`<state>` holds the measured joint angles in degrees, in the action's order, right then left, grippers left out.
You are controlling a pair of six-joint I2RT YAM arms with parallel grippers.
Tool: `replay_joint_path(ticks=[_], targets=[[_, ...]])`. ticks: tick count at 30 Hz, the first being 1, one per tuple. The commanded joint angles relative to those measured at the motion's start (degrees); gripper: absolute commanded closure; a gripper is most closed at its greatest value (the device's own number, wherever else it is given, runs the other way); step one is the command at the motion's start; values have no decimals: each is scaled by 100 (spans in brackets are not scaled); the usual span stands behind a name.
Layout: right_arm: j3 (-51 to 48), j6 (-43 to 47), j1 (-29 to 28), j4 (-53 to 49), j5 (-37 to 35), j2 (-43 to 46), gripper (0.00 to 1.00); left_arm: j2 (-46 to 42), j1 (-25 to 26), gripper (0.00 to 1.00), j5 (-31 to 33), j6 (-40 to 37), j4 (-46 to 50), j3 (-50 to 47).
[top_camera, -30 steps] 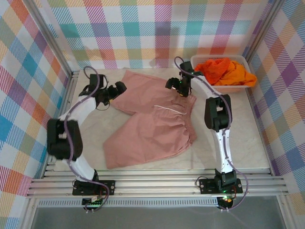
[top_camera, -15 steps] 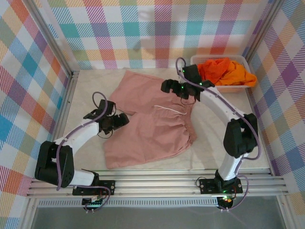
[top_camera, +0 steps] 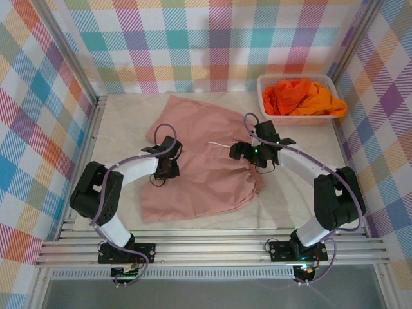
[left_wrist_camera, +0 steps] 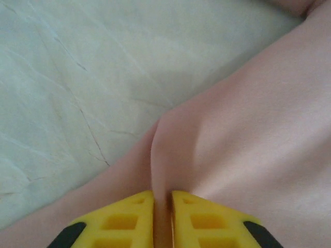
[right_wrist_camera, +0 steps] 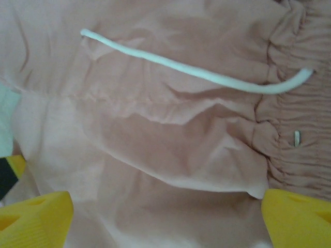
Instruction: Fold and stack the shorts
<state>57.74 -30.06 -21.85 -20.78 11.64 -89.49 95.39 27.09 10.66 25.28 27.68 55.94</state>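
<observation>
Table [top_camera: 302, 187] is pale and marbled. Pink shorts [top_camera: 206, 174] lie spread mid-table, gathered waist to the right, one leg running far-left, the other near-left. Basket [top_camera: 297, 120] sits in the far right corner with the orange shorts [top_camera: 286, 96] bunched in its left side and the yellow-orange shorts [top_camera: 322, 100] in its right. My left gripper [left_wrist_camera: 163, 199] is down at the pink shorts' left edge, between the two legs, clamped on a raised ridge of pink cloth. My right gripper [right_wrist_camera: 165, 217] is low over the waist end, jaws wide apart and gripping nothing; can't tell if the pads touch cloth. White drawstring [right_wrist_camera: 196, 72] lies loose on the cloth just ahead of it, one end at the waistband
</observation>
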Motion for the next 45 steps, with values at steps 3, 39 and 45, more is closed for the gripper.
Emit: replay_joint_path(ticks=[3,39,45], targets=[[-263,-189,-10,288,-40,99,7,-493,563,98,1174,-327,574,623],[-981,-244,286,663,655,1005,5,-2452,920,0,-1383,1040,-258,-274],[-620,47,-223,655,591,855,4,-3011,-61,2,-1905,1325,-207,-1241]])
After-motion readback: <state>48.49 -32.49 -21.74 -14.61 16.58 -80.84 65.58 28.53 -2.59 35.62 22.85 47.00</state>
